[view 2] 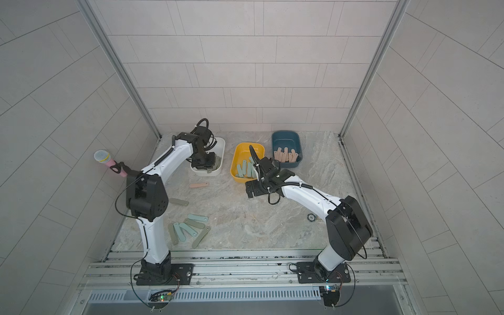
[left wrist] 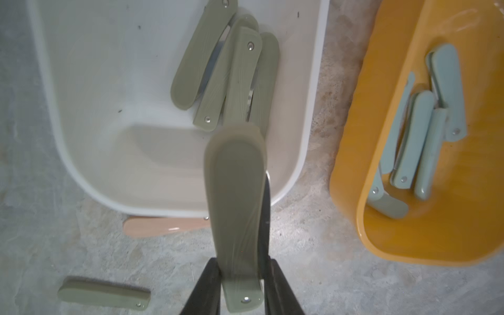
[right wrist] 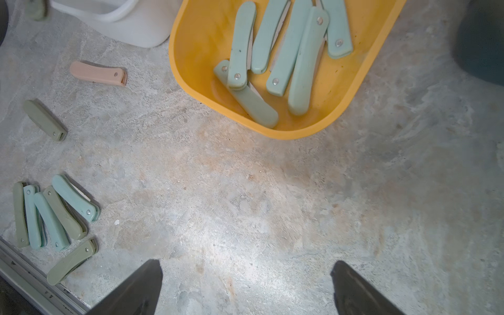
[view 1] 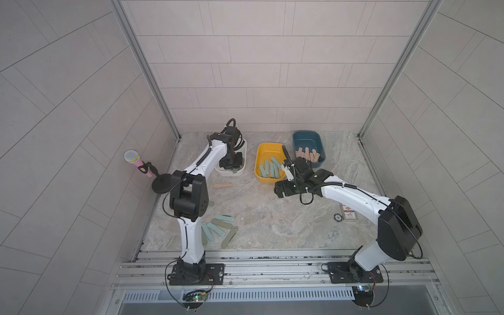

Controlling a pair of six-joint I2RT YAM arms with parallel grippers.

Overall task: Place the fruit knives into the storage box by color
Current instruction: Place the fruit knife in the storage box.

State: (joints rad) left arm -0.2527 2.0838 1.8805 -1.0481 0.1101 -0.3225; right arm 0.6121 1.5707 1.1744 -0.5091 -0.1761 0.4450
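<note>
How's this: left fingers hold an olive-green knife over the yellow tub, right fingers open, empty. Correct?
Wrong tub. The left fingers hold the olive-green flat knife over the white plastic tub, per the left wrist view. Right fingers open, empty.

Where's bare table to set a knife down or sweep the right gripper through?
Widest bare patch: table middle, bordered by yellow box, loose pile and card. Another between blue box and right wall. Narrow lane between white box and yellow box. Crowded: the pile, and in front of the white box, where a pink knife lies.
</note>
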